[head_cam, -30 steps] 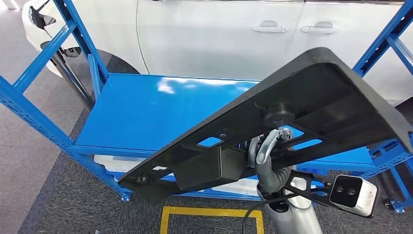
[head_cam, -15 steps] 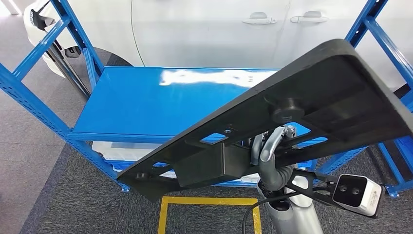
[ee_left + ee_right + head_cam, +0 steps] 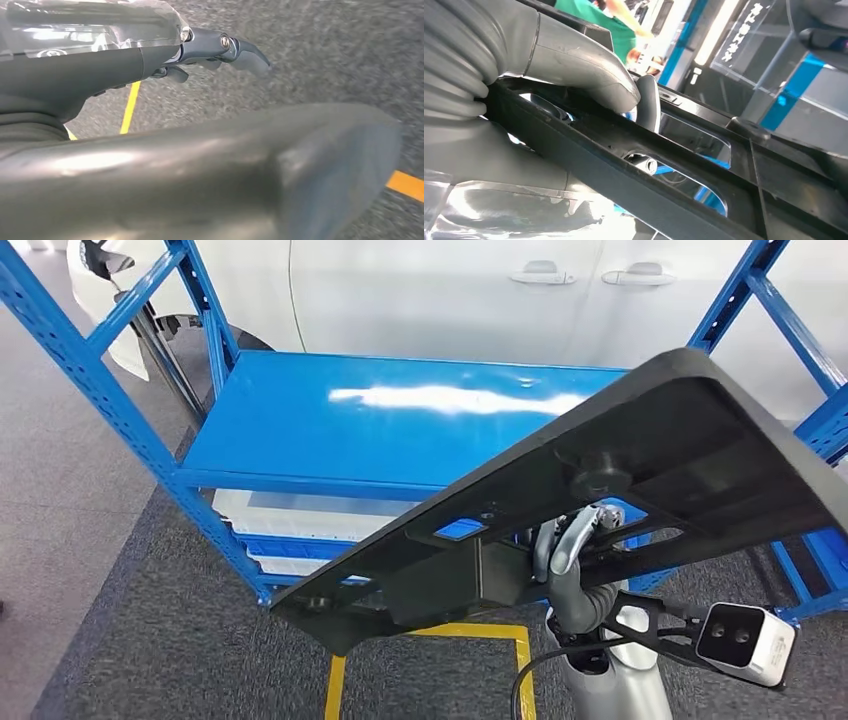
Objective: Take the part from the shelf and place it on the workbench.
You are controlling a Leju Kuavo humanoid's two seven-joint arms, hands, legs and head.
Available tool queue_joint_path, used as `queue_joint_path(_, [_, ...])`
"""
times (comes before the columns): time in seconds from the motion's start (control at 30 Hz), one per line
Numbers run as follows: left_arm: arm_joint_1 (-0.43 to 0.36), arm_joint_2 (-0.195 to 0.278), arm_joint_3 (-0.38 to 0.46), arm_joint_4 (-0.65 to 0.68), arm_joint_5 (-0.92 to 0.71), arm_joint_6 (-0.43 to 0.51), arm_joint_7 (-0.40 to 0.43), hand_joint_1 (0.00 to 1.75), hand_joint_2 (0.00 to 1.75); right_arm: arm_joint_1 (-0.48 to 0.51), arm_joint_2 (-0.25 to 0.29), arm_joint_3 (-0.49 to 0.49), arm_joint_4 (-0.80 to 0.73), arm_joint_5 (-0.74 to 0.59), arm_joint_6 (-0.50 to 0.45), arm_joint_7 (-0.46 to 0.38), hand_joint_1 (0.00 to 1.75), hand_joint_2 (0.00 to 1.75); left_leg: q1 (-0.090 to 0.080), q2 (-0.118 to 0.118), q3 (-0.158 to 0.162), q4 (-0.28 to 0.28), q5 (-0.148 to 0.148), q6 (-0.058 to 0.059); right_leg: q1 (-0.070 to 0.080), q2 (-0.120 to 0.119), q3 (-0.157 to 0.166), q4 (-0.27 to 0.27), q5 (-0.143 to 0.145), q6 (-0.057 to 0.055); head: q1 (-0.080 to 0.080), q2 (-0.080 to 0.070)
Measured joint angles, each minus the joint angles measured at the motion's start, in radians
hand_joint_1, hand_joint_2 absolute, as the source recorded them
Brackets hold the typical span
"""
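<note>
Right hand (image 3: 566, 570) fingers clamped on one black part (image 3: 640, 480), left hand (image 3: 220, 50) fingers apart

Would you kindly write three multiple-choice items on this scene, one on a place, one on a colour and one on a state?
1. Where is the large flat black plastic part?
A. Lying on the shelf board
B. Held up in front of the blue metal shelf rack
C. On the floor

2. What colour is the taped line on the grey carpet floor?
A. Yellow
B. Red
C. White

3. What is the right hand doing?
A. Hanging free
B. Resting on the shelf
C. Gripping the part

Answers:
1 B: in the head view the part is tilted in the air, in front of the bare shelf board.
2 A: a yellow outline shows under the part.
3 C: in the right wrist view the thumb wraps over a bar of the part.
</note>
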Motion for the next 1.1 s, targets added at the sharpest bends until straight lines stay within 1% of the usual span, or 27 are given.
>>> queue_joint_path(0.03, [0.001, -0.002, 0.002, 0.0, 0.002, 0.003, 0.0, 0.0, 0.0, 0.004, 0.0, -0.007, 0.003, 0.003, 0.001, 0.0, 1.71, 1.75, -0.001, 0.0, -0.018, 0.002, 0.012, 0.0, 0.0, 0.0, -0.011, 0.064, -0.03, 0.003, 0.0, 0.0])
queue_joint_path(0.07, [0.003, -0.004, 0.003, 0.0, 0.003, 0.004, -0.001, 0.0, 0.0, 0.008, 0.0, -0.013, 0.006, 0.006, 0.001, 0.0, 1.71, 1.75, -0.002, 0.001, -0.035, 0.005, 0.023, -0.001, 0.0, 0.0, -0.012, 0.108, -0.035, 0.005, 0.0, 0.0])
queue_joint_path(0.1, [0.004, -0.006, 0.004, 0.0, 0.003, 0.006, -0.002, 0.0, 0.0, 0.011, 0.0, -0.018, 0.009, 0.009, 0.001, 0.0, 1.71, 1.75, -0.002, 0.001, -0.053, 0.01, 0.033, -0.002, 0.0, 0.0, 0.004, 0.118, -0.017, 0.005, 0.0, 0.0])
queue_joint_path(0.13, [0.005, -0.008, 0.004, 0.0, 0.004, 0.007, -0.004, 0.0, 0.0, 0.014, -0.001, -0.023, 0.012, 0.011, 0.001, 0.0, 1.71, 1.75, -0.003, 0.002, -0.07, 0.016, 0.042, -0.004, 0.0, 0.0, 0.038, 0.09, 0.012, 0.003, 0.0, 0.0])
queue_joint_path(0.17, [0.005, -0.01, 0.004, 0.0, 0.004, 0.007, -0.005, 0.0, 0.0, 0.015, -0.001, -0.027, 0.013, 0.014, 0.001, 0.0, 1.71, 1.75, -0.003, 0.002, -0.085, 0.023, 0.049, -0.006, 0.0, 0.0, 0.089, 0.029, 0.034, 0.0, 0.0, 0.0])
queue_joint_path(0.23, [0.006, -0.014, 0.005, 0.0, 0.004, 0.007, -0.006, 0.0, 0.0, 0.015, -0.001, -0.03, 0.014, 0.016, 0.0, 0.0, 1.71, 1.75, -0.005, 0.0, -0.108, 0.036, 0.063, -0.014, 0.004, 0.0, 0.191, -0.115, 0.031, -0.01, 0.0, 0.0])
queue_joint_path(0.27, [0.006, -0.015, 0.005, 0.0, 0.004, 0.008, -0.006, 0.0, 0.0, 0.015, -0.001, -0.032, 0.014, 0.016, 0.0, 0.0, 1.71, 1.75, -0.006, 0.0, -0.112, 0.039, 0.07, -0.019, 0.007, 0.001, 0.219, -0.161, 0.019, -0.015, 0.0, 0.0])
queue_joint_path(0.3, [0.006, -0.016, 0.006, 0.0, 0.004, 0.008, -0.007, 0.0, 0.0, 0.016, -0.001, -0.033, 0.015, 0.016, 0.0, 0.0, 1.71, 1.75, -0.006, -0.001, -0.115, 0.04, 0.078, -0.025, 0.01, 0.001, 0.228, -0.182, 0.012, -0.021, 0.0, 0.0])
queue_joint_path(0.37, [0.008, -0.016, 0.008, 0.0, 0.003, 0.006, -0.009, 0.0, 0.0, 0.017, -0.002, -0.035, 0.017, 0.016, 0.001, 0.0, 1.71, 1.75, -0.004, -0.002, -0.12, 0.037, 0.088, -0.037, 0.008, 0.0, 0.215, -0.187, 0.029, -0.035, 0.0, 0.0])
queue_joint_path(0.4, [0.009, -0.016, 0.009, 0.0, 0.002, 0.003, -0.011, 0.0, 0.0, 0.017, -0.002, -0.037, 0.018, 0.017, 0.001, 0.0, 1.71, 1.75, -0.003, -0.003, -0.128, 0.047, 0.073, -0.043, 0.006, -0.001, 0.205, -0.188, 0.04, -0.042, 0.0, 0.0])
queue_joint_path(0.43, [0.011, -0.016, 0.01, 0.0, 0.002, 0.0, -0.013, 0.0, 0.0, 0.018, -0.002, -0.038, 0.018, 0.017, 0.003, 0.0, 1.71, 1.75, -0.002, -0.003, -0.14, 0.073, 0.038, -0.05, 0.004, -0.002, 0.193, -0.191, 0.053, -0.049, 0.0, 0.0])
queue_joint_path(0.47, [0.011, -0.017, 0.011, 0.0, 0.002, -0.003, -0.016, 0.0, 0.0, 0.019, -0.002, -0.038, 0.019, 0.018, 0.005, 0.0, 1.71, 1.75, 0.001, -0.003, -0.154, 0.117, -0.012, -0.056, 0.003, -0.003, 0.179, -0.192, 0.064, -0.054, 0.0, 0.0])
queue_joint_path(0.5, [0.011, -0.018, 0.011, 0.0, 0.003, -0.006, -0.019, 0.0, 0.0, 0.02, -0.002, -0.039, 0.019, 0.018, 0.008, 0.0, 1.71, 1.75, 0.002, -0.003, -0.169, 0.176, -0.063, -0.061, 0.003, -0.003, 0.165, -0.192, 0.075, -0.057, 0.0, 0.0])
queue_joint_path(0.53, [0.011, -0.019, 0.012, 0.0, 0.005, -0.008, -0.023, 0.0, 0.0, 0.021, -0.002, -0.04, 0.02, 0.018, 0.011, 0.0, 1.71, 1.75, 0.004, -0.003, -0.181, 0.239, -0.096, -0.066, 0.004, -0.003, 0.151, -0.191, 0.086, -0.057, 0.0, 0.0])
queue_joint_path(0.57, [0.01, -0.019, 0.014, 0.0, 0.007, -0.01, -0.029, 0.0, 0.0, 0.021, -0.002, -0.041, 0.02, 0.019, 0.014, 0.0, 1.71, 1.75, 0.006, -0.003, -0.187, 0.291, -0.101, -0.07, 0.004, -0.004, 0.137, -0.191, 0.096, -0.056, 0.0, 0.0])
queue_joint_path(0.6, [0.009, -0.019, 0.016, 0.0, 0.009, -0.012, -0.037, 0.0, 0.0, 0.021, -0.002, -0.042, 0.022, 0.019, 0.017, 0.0, 1.71, 1.75, 0.008, -0.003, -0.183, 0.321, -0.08, -0.072, 0.004, -0.004, 0.123, -0.19, 0.106, -0.054, 0.0, 0.0])
queue_joint_path(0.63, [0.008, -0.019, 0.018, 0.0, 0.012, -0.013, -0.045, 0.0, 0.0, 0.021, -0.002, -0.044, 0.024, 0.018, 0.02, 0.0, 1.71, 1.75, 0.009, -0.003, -0.163, 0.318, -0.044, -0.073, 0.004, -0.005, 0.109, -0.188, 0.115, -0.051, 0.0, 0.0])
queue_joint_path(0.67, [0.007, -0.019, 0.02, 0.0, 0.014, -0.014, -0.054, 0.0, 0.0, 0.02, -0.002, -0.046, 0.026, 0.016, 0.023, 0.0, 1.71, 1.75, 0.01, -0.003, -0.124, 0.281, -0.014, -0.072, 0.004, -0.005, 0.098, -0.187, 0.124, -0.048, 0.0, 0.0])
queue_joint_path(0.7, [0.006, -0.019, 0.022, 0.0, 0.015, -0.016, -0.06, 0.0, 0.0, 0.02, -0.002, -0.049, 0.027, 0.015, 0.027, 0.0, 1.71, 1.75, 0.01, -0.003, -0.07, 0.217, -0.005, -0.068, 0.004, -0.005, 0.089, -0.185, 0.131, -0.044, 0.0, 0.0])
queue_joint_path(0.77, [0.002, -0.019, 0.022, 0.0, 0.016, -0.019, -0.071, 0.0, 0.0, 0.018, -0.002, -0.054, 0.028, 0.011, 0.036, 0.0, 1.71, 1.75, 0.007, -0.004, 0.031, 0.073, -0.038, -0.055, 0.007, -0.006, 0.08, -0.181, 0.144, -0.033, 0.0, 0.0])
queue_joint_path(0.8, [0.0, -0.019, 0.023, 0.0, 0.016, -0.02, -0.074, 0.0, 0.0, 0.017, -0.003, -0.057, 0.029, 0.01, 0.039, 0.0, 1.71, 1.75, 0.004, -0.004, 0.057, 0.03, -0.057, -0.048, 0.008, -0.007, 0.077, -0.18, 0.15, -0.027, 0.0, 0.0])
queue_joint_path(0.87, [-0.002, -0.019, 0.024, 0.0, 0.017, -0.021, -0.079, 0.0, 0.0, 0.015, -0.003, -0.06, 0.031, 0.009, 0.046, 0.0, 1.71, 1.75, 0.005, -0.003, 0.061, 0.003, -0.066, -0.032, 0.007, -0.008, 0.072, -0.176, 0.158, -0.014, 0.0, 0.0])
queue_joint_path(0.9, [-0.001, -0.02, 0.025, 0.0, 0.018, -0.022, -0.08, 0.0, 0.0, 0.015, -0.003, -0.061, 0.033, 0.009, 0.048, 0.0, 1.71, 1.75, 0.005, -0.002, 0.057, 0.002, -0.061, -0.025, 0.006, -0.008, 0.066, -0.165, 0.149, -0.009, 0.0, 0.0])
queue_joint_path(0.93, [0.0, -0.02, 0.027, 0.0, 0.019, -0.021, -0.08, 0.0, 0.0, 0.015, -0.003, -0.062, 0.035, 0.009, 0.05, 0.0, 1.71, 1.75, 0.006, 0.0, 0.054, 0.0, -0.056, -0.018, 0.004, -0.007, 0.054, -0.136, 0.127, -0.005, 0.0, 0.0])
queue_joint_path(1.03, [0.0, -0.021, 0.029, 0.0, 0.023, -0.007, -0.081, 0.0, 0.0, 0.014, -0.003, -0.062, 0.043, 0.009, 0.053, 0.0, 1.71, 1.75, 0.002, 0.002, 0.037, 0.002, -0.041, -0.005, 0.001, -0.004, -0.021, 0.052, 0.019, 0.002, 0.0, 0.0])
queue_joint_path(1.07, [0.0, -0.021, 0.03, 0.0, 0.025, 0.002, -0.082, 0.0, 0.0, 0.014, -0.003, -0.062, 0.047, 0.009, 0.054, 0.0, 1.71, 1.75, 0.0, 0.002, 0.031, 0.005, -0.038, -0.005, 0.001, -0.004, -0.037, 0.102, 0.0, 0.003, 0.0, 0.0])
queue_joint_path(1.1, [0.0, -0.021, 0.032, 0.0, 0.027, 0.011, -0.085, 0.0, 0.0, 0.014, -0.003, -0.062, 0.051, 0.009, 0.054, 0.0, 1.71, 1.75, -0.002, 0.002, 0.026, 0.009, -0.036, -0.005, 0.001, -0.004, -0.036, 0.117, 0.0, 0.002, 0.0, 0.0])
